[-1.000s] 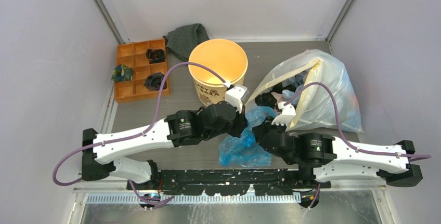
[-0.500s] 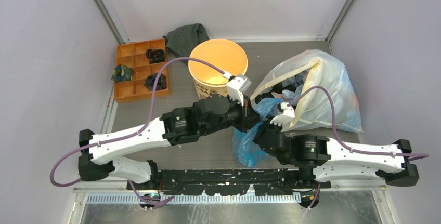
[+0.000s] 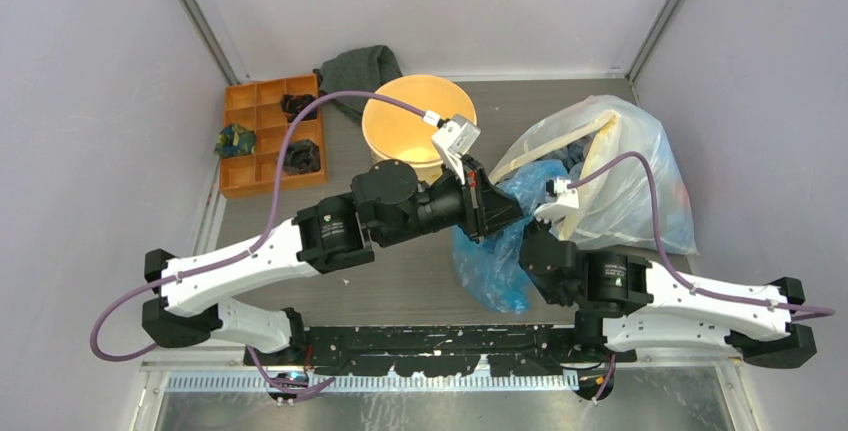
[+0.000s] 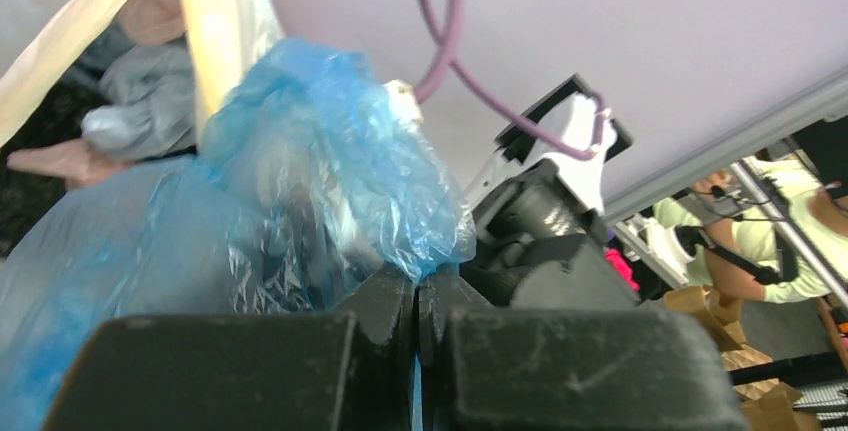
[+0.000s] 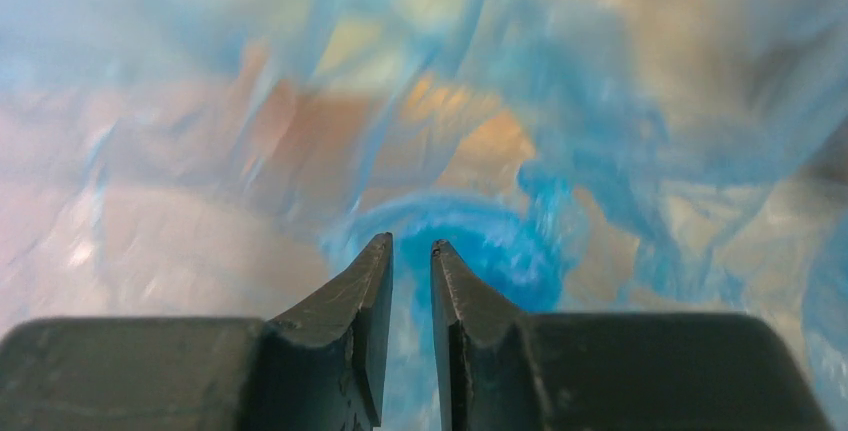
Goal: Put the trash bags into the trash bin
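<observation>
I am holding the bag [image 3: 497, 256] off the table with the left arm: its top is bunching at the jaws and the rest is hanging below them as a loose blue drape, its lower end near or on the table. The left gripper [image 4: 416, 287] is pressing its jaws fully together on a gathered fold of the film, with the crumpled bulk swelling just above and ahead of the tips. The right gripper [image 5: 411, 253] is showing only a thin slit between its jaws, with blue film in and beyond that slit, so I am reading it as not pinching the bag, though the wrist view is blurred. I am judging the bag very light, limp and slippery: it will be sagging, billowing and sliding through a weak pinch rather than keeping any shape, and thin film like this may be tearing if the two arms pull apart. The best hold, to my eye, is a bunched hem near the mouth, several layers thick, not a single sheet. The bin [image 3: 398, 131] is standing just behind the left jaws, open side up and apart from the bag. The sack [image 3: 645, 186] is lying just beyond the right jaws, close enough for its edge to be snagging.
</observation>
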Robot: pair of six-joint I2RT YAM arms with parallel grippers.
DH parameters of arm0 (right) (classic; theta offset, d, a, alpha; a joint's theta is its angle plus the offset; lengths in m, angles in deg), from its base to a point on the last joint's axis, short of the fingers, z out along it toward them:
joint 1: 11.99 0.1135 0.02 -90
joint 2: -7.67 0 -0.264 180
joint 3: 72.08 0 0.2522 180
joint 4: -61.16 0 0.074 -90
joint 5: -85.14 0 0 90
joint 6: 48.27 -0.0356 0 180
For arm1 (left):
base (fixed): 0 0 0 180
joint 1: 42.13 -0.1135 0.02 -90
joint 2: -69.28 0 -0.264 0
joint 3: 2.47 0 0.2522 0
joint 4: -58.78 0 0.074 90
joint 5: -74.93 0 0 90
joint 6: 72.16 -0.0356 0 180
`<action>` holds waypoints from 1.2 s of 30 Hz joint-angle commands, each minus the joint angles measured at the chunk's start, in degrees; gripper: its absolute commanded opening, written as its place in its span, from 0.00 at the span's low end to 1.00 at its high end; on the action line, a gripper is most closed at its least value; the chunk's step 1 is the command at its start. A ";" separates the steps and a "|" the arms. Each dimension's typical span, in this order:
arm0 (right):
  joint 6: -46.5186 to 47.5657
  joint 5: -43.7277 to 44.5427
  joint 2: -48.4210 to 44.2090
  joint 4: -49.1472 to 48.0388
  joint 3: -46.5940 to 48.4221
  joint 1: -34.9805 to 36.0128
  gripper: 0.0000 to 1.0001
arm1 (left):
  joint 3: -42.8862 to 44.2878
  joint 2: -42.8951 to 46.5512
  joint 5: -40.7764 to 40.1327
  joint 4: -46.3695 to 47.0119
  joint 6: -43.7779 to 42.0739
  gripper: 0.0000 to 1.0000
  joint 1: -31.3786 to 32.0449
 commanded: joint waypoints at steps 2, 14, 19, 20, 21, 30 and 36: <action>10.11 -10.66 0.32 -11.09 4.90 -7.26 0.26 | 6.34 -2.64 4.12 4.92 -0.82 0.01 0.96; 9.79 -12.83 3.81 -8.95 13.47 -14.75 0.26 | 15.07 -9.81 12.23 9.25 -3.58 0.00 4.39; 10.56 -9.24 2.39 -4.08 17.57 -14.92 0.26 | 17.10 -10.95 13.54 9.57 -3.58 0.01 5.77; 10.56 -8.75 2.11 -2.98 17.82 -14.98 0.26 | 16.99 -10.82 13.45 9.71 -3.58 0.01 5.90; 10.40 -8.38 1.48 -1.82 17.97 -14.95 0.26 | 16.95 -10.72 13.46 9.80 -3.55 0.01 5.98; 9.54 -5.54 -2.26 -1.97 15.79 -14.99 0.25 | 16.93 -9.80 11.32 8.21 -4.64 0.01 6.10; 13.17 -0.88 2.62 1.22 22.11 -14.93 0.25 | 17.59 -8.02 8.14 4.28 -6.80 0.00 6.58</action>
